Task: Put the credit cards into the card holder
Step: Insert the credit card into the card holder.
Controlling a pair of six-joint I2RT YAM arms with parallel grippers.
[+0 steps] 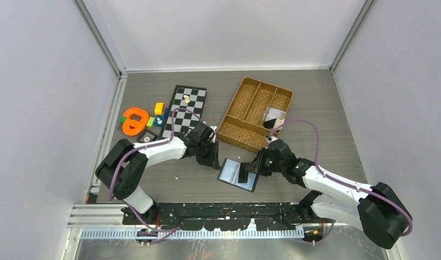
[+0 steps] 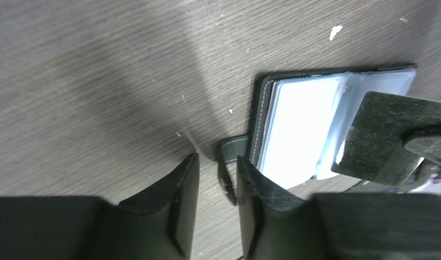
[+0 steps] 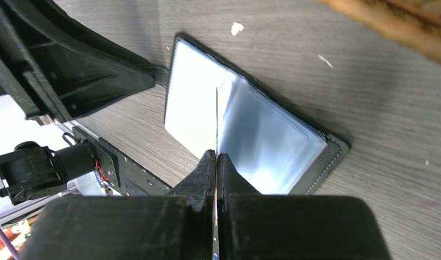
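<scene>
Pale lilac-white walls (image 1: 45, 81) on three sides, with metal posts (image 1: 99, 38) running up the far corners. Below them a grey wood-grain bench (image 1: 316, 97), matt, speckled with pale crumbs and fine scratches in the wrist views. Along its near edge, at 6 o'clock, a black slotted rail (image 1: 224, 208) carrying both arm bases.

Toward 1 o'clock, a brown woven tray (image 1: 245, 105) with dividers; in its right-hand compartment, spare cards (image 1: 275, 115), one whitish, one dark. At 11 o'clock a chessboard (image 1: 184, 111) with a small piece on it. At 10 o'clock an orange ring toy (image 1: 135, 120) beside coloured blocks (image 1: 160, 108).

Near 6 o'clock, between the two arms, the card holder (image 1: 229, 170), lying open and flat on the bench, bluish clear pockets up and shining under the light. Right claw (image 3: 216, 157) pinched tight on a dark card (image 2: 381, 135), one edge down toward the pockets, over the holder's 3 o'clock half. Left claw (image 2: 218, 168) at the holder's 9 o'clock edge, jaws a narrow gap apart, the black strap (image 2: 227, 162) lying in that gap; contact with the pads unclear.
</scene>
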